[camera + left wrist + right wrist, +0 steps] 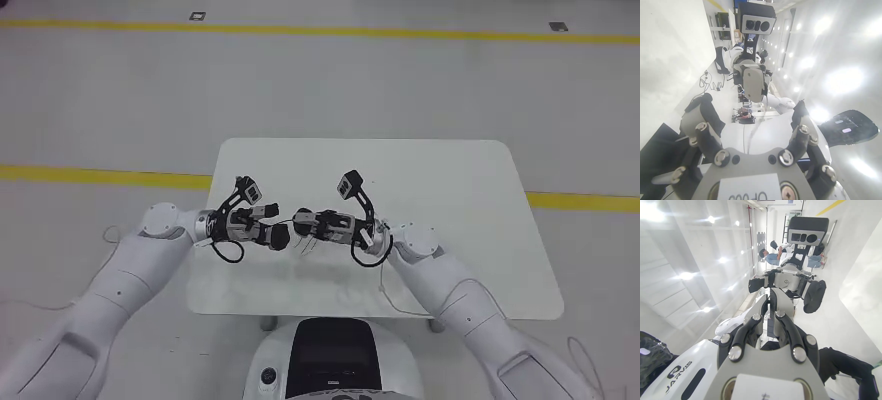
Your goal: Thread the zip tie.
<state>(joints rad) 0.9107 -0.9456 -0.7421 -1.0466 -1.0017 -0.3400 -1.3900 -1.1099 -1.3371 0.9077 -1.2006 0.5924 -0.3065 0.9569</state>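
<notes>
Top view: we see both arms meeting tip to tip above the white table (480, 180), well inside every edge. The widest stretch of tabletop lies to the right. The left gripper (279, 236) and right gripper (302, 222) almost touch.

In the right wrist view, the right gripper's fingers are pressed together on the zip tie (773, 306). Its ribbed strip runs out between the left gripper's fingers, which are spread wide.

We cannot make out the tie's head, nor whether the strip touches the left gripper. From above the tie is too small to tell.
</notes>
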